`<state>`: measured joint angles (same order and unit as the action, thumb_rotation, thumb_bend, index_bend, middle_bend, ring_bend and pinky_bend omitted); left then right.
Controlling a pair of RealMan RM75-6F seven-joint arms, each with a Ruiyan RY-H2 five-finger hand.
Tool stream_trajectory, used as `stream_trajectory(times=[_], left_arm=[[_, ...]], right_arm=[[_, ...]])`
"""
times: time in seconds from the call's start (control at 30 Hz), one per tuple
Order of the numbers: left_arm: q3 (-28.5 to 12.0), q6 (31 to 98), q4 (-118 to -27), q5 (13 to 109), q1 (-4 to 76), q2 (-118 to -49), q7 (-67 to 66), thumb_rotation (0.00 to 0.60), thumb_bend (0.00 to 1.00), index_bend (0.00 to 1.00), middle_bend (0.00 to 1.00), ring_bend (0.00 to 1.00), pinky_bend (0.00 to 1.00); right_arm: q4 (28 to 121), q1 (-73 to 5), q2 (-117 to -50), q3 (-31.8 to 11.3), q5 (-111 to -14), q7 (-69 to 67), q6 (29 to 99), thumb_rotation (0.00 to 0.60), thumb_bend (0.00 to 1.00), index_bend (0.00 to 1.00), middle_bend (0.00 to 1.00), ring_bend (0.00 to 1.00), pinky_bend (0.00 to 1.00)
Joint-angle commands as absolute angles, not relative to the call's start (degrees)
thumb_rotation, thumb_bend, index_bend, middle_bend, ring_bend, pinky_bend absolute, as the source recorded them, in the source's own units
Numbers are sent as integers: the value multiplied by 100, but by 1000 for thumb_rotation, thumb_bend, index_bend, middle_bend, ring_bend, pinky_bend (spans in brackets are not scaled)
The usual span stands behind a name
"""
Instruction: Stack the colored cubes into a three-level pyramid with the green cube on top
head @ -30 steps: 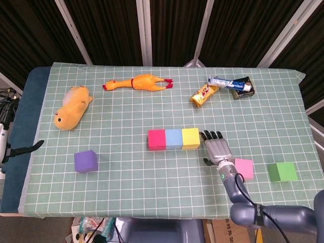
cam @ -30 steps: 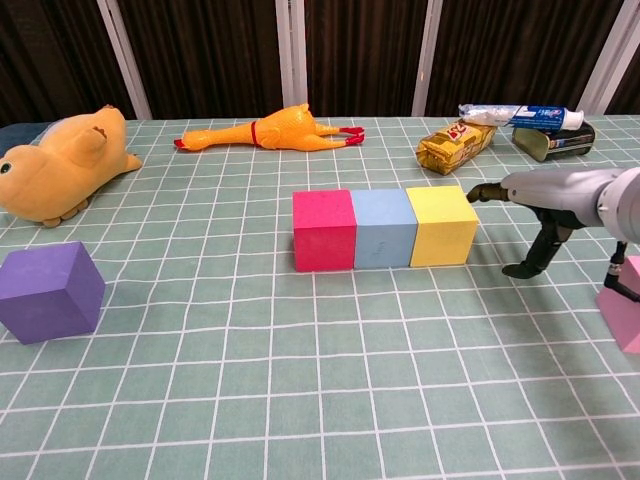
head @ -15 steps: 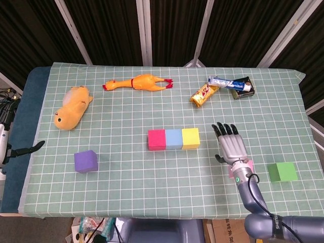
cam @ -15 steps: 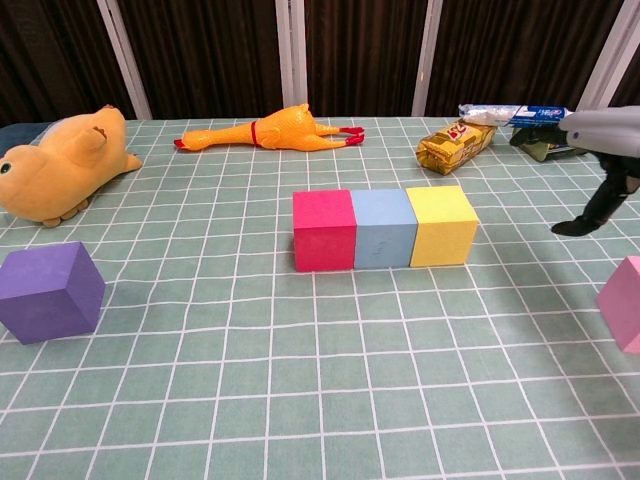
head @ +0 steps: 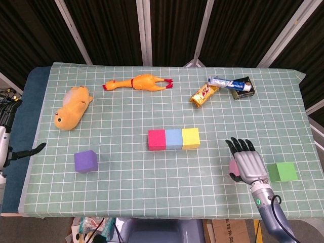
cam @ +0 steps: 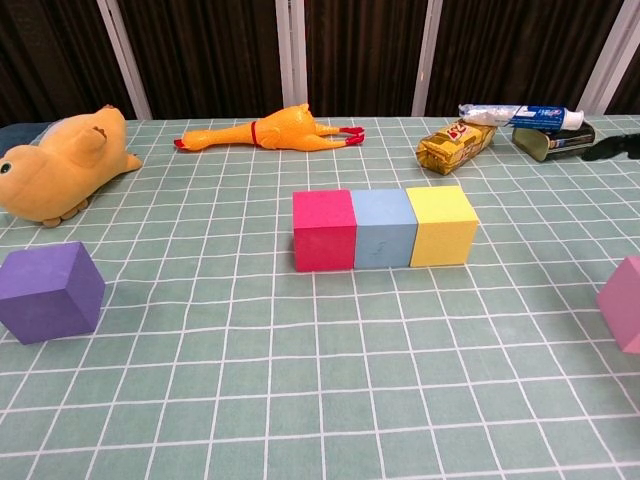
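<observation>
- The right hand (head: 248,163) hovers over the pink cube (head: 233,167), fingers spread apart and holding nothing; the cube shows only as a sliver at its left edge.
- The green cube (head: 282,172) sits just to the right of that hand on the table (head: 126,187).
- A red cube (head: 157,139), light blue cube (head: 174,138) and yellow cube (head: 191,138) stand touching in a row at the table's middle.
- The purple cube (head: 85,161) lies well apart toward the left.
- The left hand (head: 28,151) hangs off the table's left edge, fingers spread apart; nothing visible in it.
- At the back lie a plush toy (head: 73,106), rubber chicken (head: 139,82), snack bar (head: 204,94) and toothpaste tube (head: 230,83).
</observation>
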<state>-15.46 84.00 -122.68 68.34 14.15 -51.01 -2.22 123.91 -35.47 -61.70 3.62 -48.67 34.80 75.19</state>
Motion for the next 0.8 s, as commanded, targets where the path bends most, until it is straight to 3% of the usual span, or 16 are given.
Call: stream_trajectory(times=[0.03, 0.33, 0.8], left_arm=[[-1539, 8423, -12285, 6863, 1402, -5098, -227, 600, 71, 0, 52, 16, 73], [-1537, 8453, -12301, 6921, 1373, -5071, -162, 600, 71, 0, 52, 16, 73], [-1531, 8432, -12266, 6926, 1382, -5091, -151, 600, 71, 0, 52, 16, 73]], right_arm=[[12371, -3392, -6201, 554, -5044, 3527, 7422, 600, 256, 0, 0, 0, 0], [11759, -3282, -6561, 485, -4706, 3510, 7168, 600, 258, 0, 8, 0, 0], [11151, -3158, -6734, 321, -4267, 3334, 6883, 600, 257, 0, 227, 132, 0]])
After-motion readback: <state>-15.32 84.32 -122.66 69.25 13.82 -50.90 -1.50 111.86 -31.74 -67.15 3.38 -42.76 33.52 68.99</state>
